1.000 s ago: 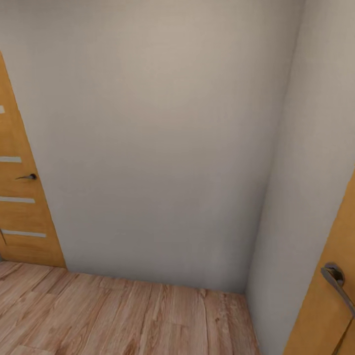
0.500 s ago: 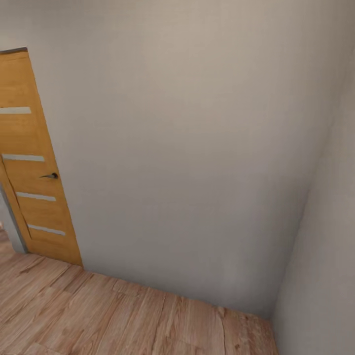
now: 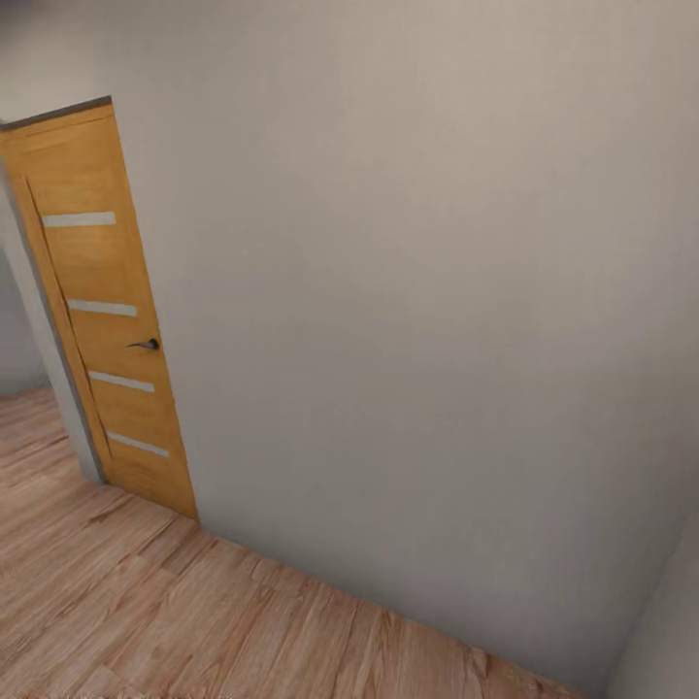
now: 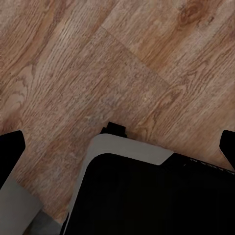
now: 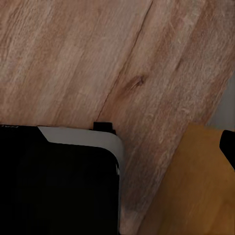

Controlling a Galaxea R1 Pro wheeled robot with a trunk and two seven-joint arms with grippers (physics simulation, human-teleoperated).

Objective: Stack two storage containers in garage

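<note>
The two storage containers are out of view, and so is the garage. In the left wrist view my left gripper hangs open over light wood planks, its black fingertips at the picture's two edges with nothing between them. In the right wrist view my right gripper also hangs over wood planks. One black fingertip shows at the edge, set wide apart, and holds nothing. Below each gripper is the black and grey body of my base.
A plain pale wall stands close in front, meeting a second wall at the far right. An orange wooden door with a dark handle stands at the left, with more plank flooring beyond it. An orange door panel is beside my right arm.
The whole head view has swung left. The left door has slid towards the middle and shows in full, and the orange door with a handle at the right has left the picture.
</note>
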